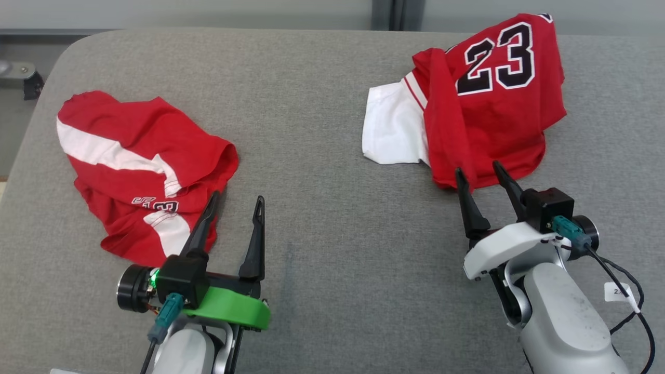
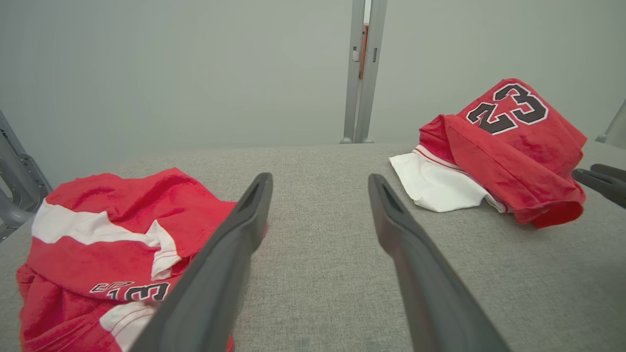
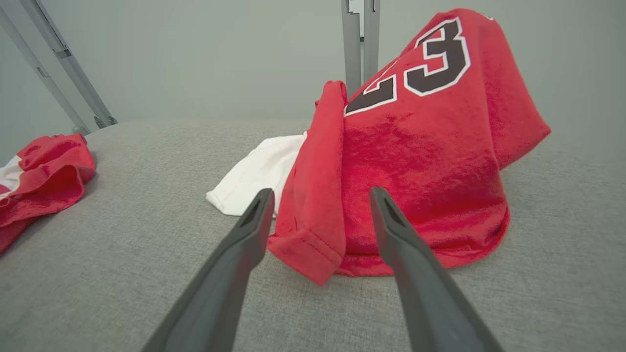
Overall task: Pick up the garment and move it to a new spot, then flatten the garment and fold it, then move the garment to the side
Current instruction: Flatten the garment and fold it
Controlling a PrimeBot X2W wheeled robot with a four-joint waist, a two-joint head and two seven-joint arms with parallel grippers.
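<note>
On grey tabletop (image 1: pixel 322 156), far right: crumpled red "23" jersey (image 1: pixel 499 104), near hem just ahead of my right fingers (image 1: pixel 470 208), spread wide, empty. Left fingers (image 1: pixel 254 244) wide too, empty, beside second red garment (image 1: pixel 135 156). Reckon cloth light, limp, saggy; pinch doubled hem edge.

Spread right claw (image 1: pixel 477 168) at red 23 jersey (image 1: pixel 499 109), spread left claw (image 1: pixel 237 197) beside red garment (image 1: pixel 135 161), perhaps shorts

My left gripper (image 1: pixel 237 197) has a green bracket (image 1: pixel 234 309), my right gripper (image 1: pixel 477 168) a white bracket (image 1: pixel 499 246); both have long dark fingers (image 1: pixel 254 244) and teal plugs (image 1: pixel 565 228).
</note>
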